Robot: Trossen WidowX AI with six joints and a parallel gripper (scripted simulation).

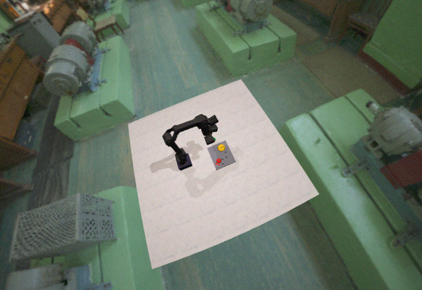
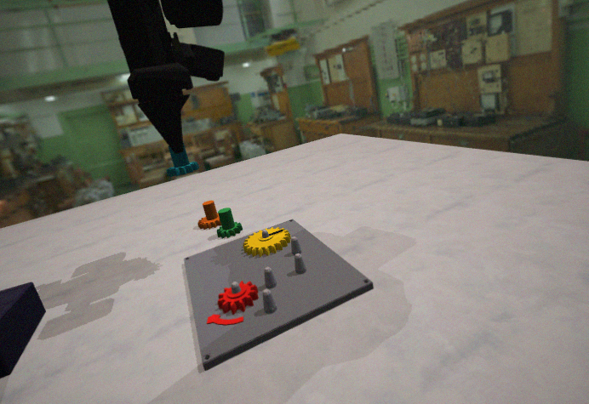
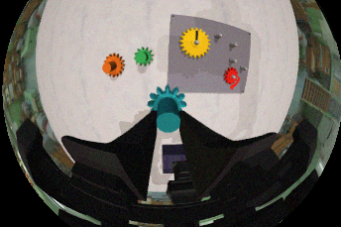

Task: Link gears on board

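Note:
My gripper (image 2: pixel 180 150) (image 3: pixel 167 115) is shut on the handle of a teal gear (image 2: pixel 182 168) (image 3: pixel 168 99) and holds it high in the air, beside the grey board (image 1: pixel 225 162) (image 2: pixel 334 291) (image 3: pixel 183 81). The yellow gear (image 1: pixel 221 146) (image 2: pixel 260 245) (image 3: pixel 188 48) with its black stripe and the red gear (image 1: pixel 219 161) (image 2: pixel 231 301) (image 3: pixel 228 75) sit on pegs. Four pegs are bare; two are a peg (image 2: pixel 300 264) (image 3: pixel 233 46) nearer the yellow gear and a peg (image 2: pixel 269 301) (image 3: pixel 242 68) next to the red gear. The red arrow (image 2: pixel 225 320) lies beside the red gear.
An orange gear (image 2: pixel 209 211) (image 3: pixel 115 65) and a green gear (image 2: pixel 226 222) (image 3: pixel 144 56) stand on the table (image 1: pixel 253 195) (image 2: pixel 442 227) (image 3: pixel 99 13), off the board's yellow-gear side. The arm's dark base (image 1: pixel 183 162) (image 2: pixel 17 325) stands on the table.

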